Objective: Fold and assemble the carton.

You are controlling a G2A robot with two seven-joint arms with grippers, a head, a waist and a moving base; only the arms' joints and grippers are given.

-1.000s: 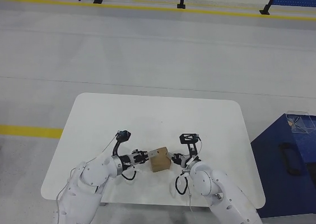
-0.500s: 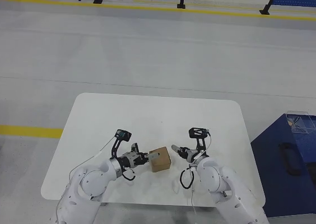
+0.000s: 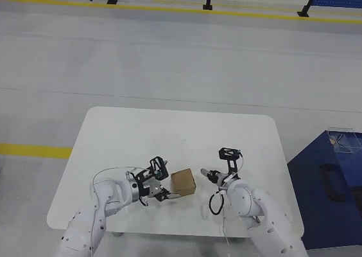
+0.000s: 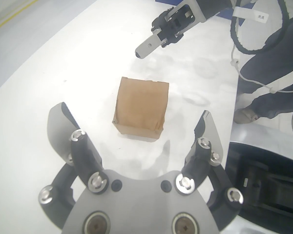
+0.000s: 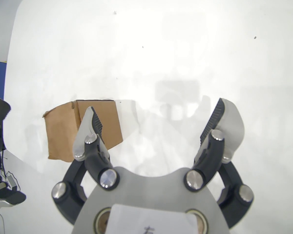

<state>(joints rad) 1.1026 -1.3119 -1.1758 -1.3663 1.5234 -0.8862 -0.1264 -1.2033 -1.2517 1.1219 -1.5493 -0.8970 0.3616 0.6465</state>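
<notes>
In the lower left of the top view, my left gripper (image 4: 133, 109) is spread wide and holds nothing. The small brown cardboard carton (image 3: 183, 182) stands just to its right on the white round-cornered table (image 3: 168, 128), near the table's front edge. In my left wrist view the carton sits straight ahead in the middle of the frame, between the lines of my two fingers but just beyond their tips, touching neither. It is close to a cube, so I see no clear long axis. Its flaps look folded shut, with a slightly ragged lower edge, and I cannot see inside it.

Just right of the carton in the top view is my right gripper (image 5: 156, 105), also spread and empty, with a small gap between it and the box. In the right wrist view the carton lies in the lower left, partly behind one finger and outside the span of the jaws. I judge the left gripper better lined up for a grasp or a press.

At the far right of the top view, a clear plastic box (image 3: 343, 139) rests on a blue cabinet (image 3: 335, 193). I cannot tell what is in it.
</notes>
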